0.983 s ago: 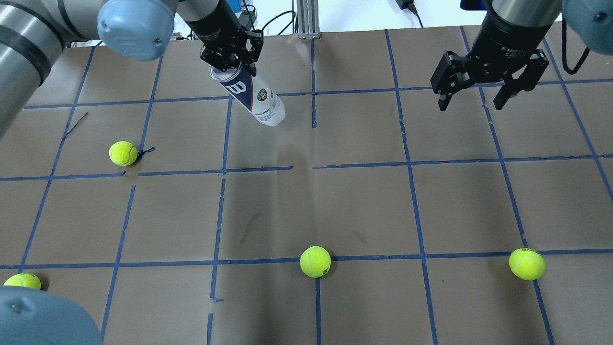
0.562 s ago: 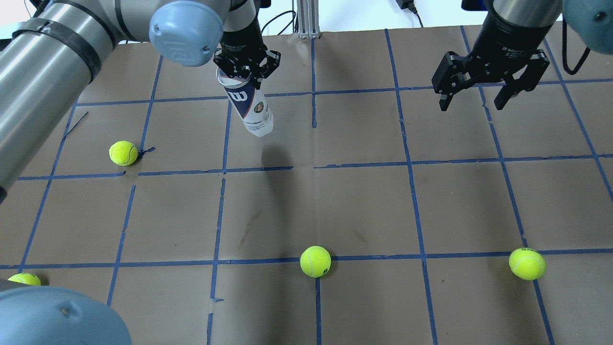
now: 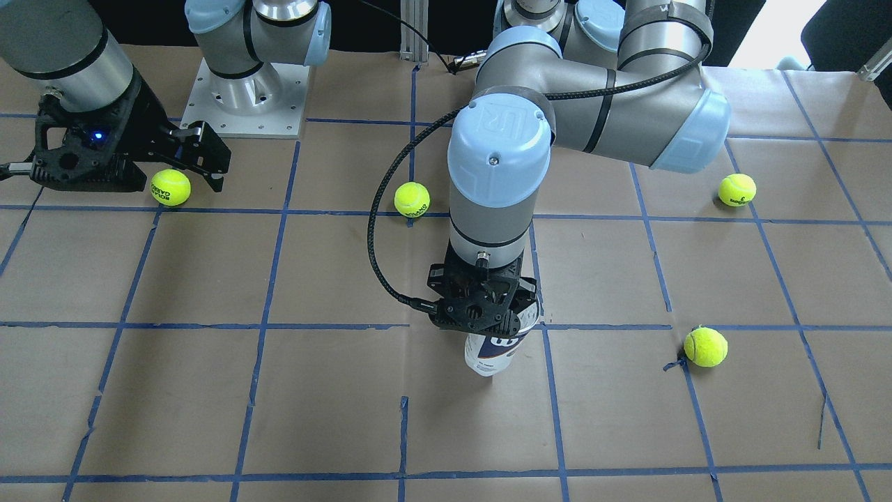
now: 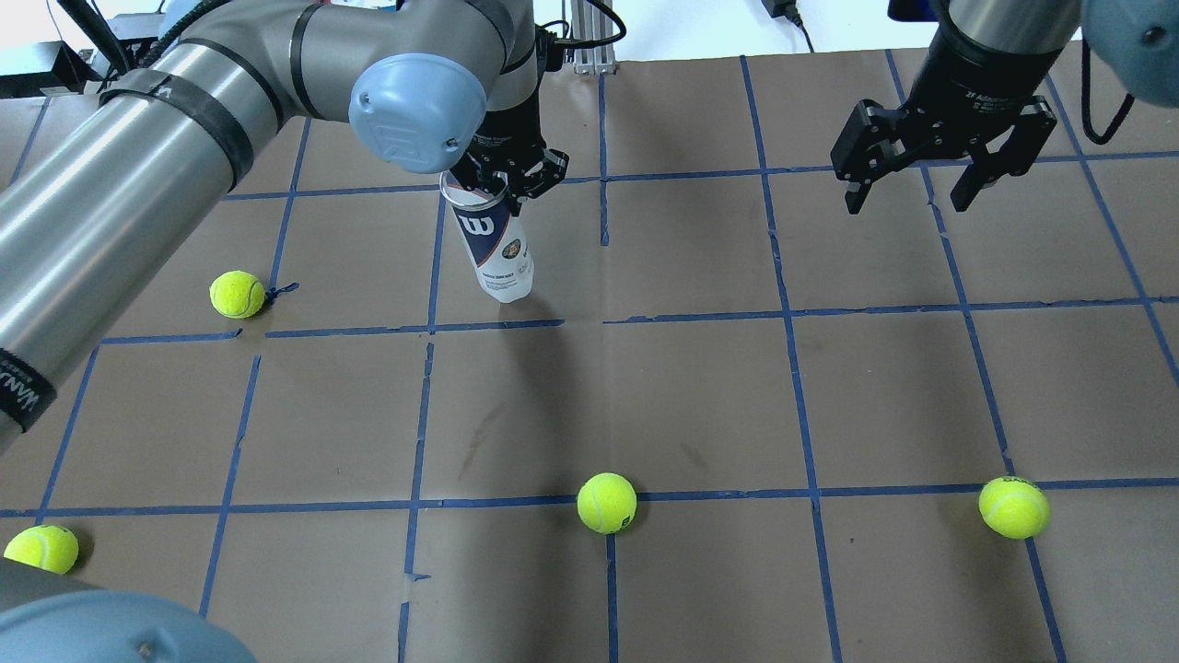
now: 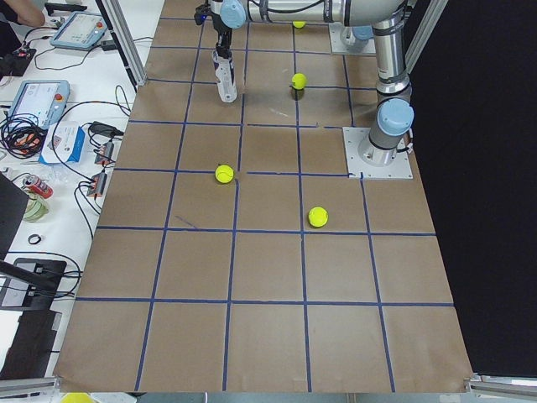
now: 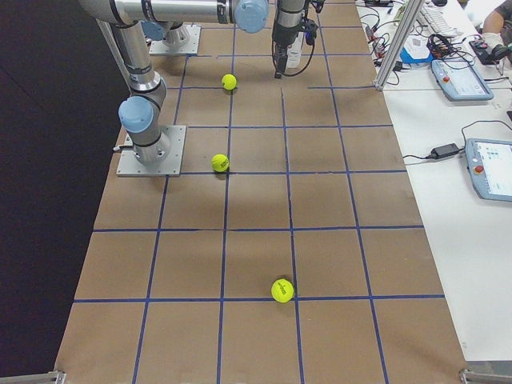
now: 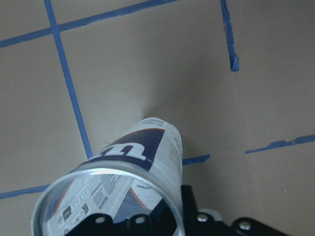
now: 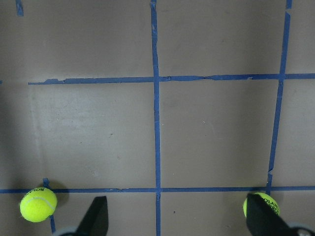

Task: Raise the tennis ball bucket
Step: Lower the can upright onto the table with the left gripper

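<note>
brown paper-covered table [image 4: 884, 396] | blue tape grid lines [image 4: 700, 317] | yellow-green felt tennis balls, well apart: left ball [image 4: 237, 294], near-left ball [image 4: 41, 548], centre ball [image 4: 606, 503], right ball [image 4: 1013, 506]

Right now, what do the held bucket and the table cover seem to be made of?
Bucket: likely clear, glossy plastic, since the label's printing shows through the wall at its open mouth; the silvery rim may be metal. Table cover: matte brown paper, judging by its creases and seams, gridded with blue tape.
</note>
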`<state>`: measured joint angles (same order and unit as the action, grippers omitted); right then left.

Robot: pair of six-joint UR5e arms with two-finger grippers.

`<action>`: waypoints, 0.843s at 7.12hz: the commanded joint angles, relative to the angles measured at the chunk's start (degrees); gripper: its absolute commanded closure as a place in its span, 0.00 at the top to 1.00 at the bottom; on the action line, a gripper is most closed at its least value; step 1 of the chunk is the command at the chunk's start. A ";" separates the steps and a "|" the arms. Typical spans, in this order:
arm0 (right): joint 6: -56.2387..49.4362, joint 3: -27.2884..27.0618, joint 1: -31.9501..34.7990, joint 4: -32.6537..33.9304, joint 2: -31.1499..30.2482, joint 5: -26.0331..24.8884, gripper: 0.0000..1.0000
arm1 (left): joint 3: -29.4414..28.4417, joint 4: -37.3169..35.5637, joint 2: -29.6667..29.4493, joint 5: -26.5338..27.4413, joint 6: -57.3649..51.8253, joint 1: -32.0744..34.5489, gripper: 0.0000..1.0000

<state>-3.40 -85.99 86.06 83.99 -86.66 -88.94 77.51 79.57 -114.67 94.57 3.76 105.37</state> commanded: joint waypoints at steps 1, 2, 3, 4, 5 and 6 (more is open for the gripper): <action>0.32 -0.14 0.51 0.12 -0.18 0.17 1.00 | 0.80 -0.12 -0.64 -0.26 0.02 0.10 0.20; 0.50 -0.14 0.77 2.38 -0.35 1.21 1.00 | 0.71 -0.73 -0.56 -0.26 0.02 0.19 0.39; 0.24 -0.23 2.60 4.40 -0.18 1.14 1.00 | 0.63 -0.82 -0.64 -0.18 -0.15 0.19 0.51; 0.24 -0.67 4.27 5.47 0.00 0.70 1.00 | -0.33 -1.26 0.31 -0.35 -0.16 0.10 0.62; -0.37 -1.54 4.38 5.39 0.00 1.31 1.00 | -0.52 -1.17 2.32 -0.70 -0.16 -0.34 0.92; -4.03 -3.12 4.38 5.48 -0.87 1.31 1.00 | -0.69 -0.48 4.61 -3.05 -0.07 -1.47 1.00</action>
<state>-4.51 -87.60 90.16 89.21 -86.93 -87.78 77.12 78.60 -112.52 93.40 3.63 104.89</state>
